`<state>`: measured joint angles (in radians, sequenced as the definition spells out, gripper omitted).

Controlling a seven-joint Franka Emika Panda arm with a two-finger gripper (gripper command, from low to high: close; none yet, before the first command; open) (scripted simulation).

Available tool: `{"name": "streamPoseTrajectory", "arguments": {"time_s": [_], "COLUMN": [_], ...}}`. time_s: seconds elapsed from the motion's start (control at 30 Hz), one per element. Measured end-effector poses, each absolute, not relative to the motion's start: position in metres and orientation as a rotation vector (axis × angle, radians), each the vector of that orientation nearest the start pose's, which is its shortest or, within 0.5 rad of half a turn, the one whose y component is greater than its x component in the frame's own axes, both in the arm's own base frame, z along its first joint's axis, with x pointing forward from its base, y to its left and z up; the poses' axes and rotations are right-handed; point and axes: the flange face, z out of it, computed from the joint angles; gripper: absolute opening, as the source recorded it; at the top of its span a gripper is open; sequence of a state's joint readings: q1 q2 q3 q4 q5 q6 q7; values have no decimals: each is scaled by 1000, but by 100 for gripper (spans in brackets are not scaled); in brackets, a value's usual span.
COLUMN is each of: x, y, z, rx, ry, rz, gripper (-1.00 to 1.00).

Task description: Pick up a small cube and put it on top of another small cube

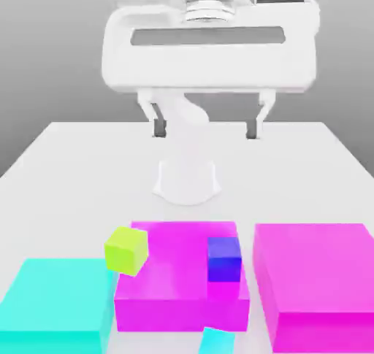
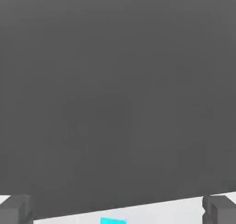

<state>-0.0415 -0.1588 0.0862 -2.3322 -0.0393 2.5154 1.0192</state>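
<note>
- gripper (image 1: 205, 129) hanging high, gaping wide, holding nothing
- cyan cube (image 1: 217, 341) sitting low, toward table's (image 1: 285, 174) near edge, prob. on tabletop; gripper needing to go out from arm base & down
- mag. block (image 1: 180, 315) standing just behind cyan cube, prob. crowding approx. that side
- blue cube (image 1: 224, 260) resting by block's R edge, exterior view's right

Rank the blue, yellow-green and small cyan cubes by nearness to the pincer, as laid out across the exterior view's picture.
1. Blue cube and yellow-green cube: too close to call, both over the middle block.
2. Small cyan cube: bottom edge.
</note>
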Motion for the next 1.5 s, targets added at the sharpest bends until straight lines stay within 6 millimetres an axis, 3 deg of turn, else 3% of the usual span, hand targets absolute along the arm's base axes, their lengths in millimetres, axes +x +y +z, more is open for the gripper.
{"name": "streamPoseTrajectory", "arguments": {"time_s": [0.2, 0.4, 0.57, 0.6, 0.83, 1.03, 1.27, 1.5], "x": [526, 515, 511, 510, 510, 504, 462, 410], "y": [34, 43, 45, 45, 45, 46, 55, 60], "z": [327, 217, 143, 133, 132, 201, 266, 315], "rx": [-2688, -2716, -2720, -2720, -2720, -2762, -2970, -3084], "ry": [1450, 1550, 1571, 1571, 1571, 1507, 1099, 651], "rz": [-266, -49, -1, -1, -1, -6, -19, -6], "gripper": [0, 0, 0, -100, -100, -100, -100, -100]}}
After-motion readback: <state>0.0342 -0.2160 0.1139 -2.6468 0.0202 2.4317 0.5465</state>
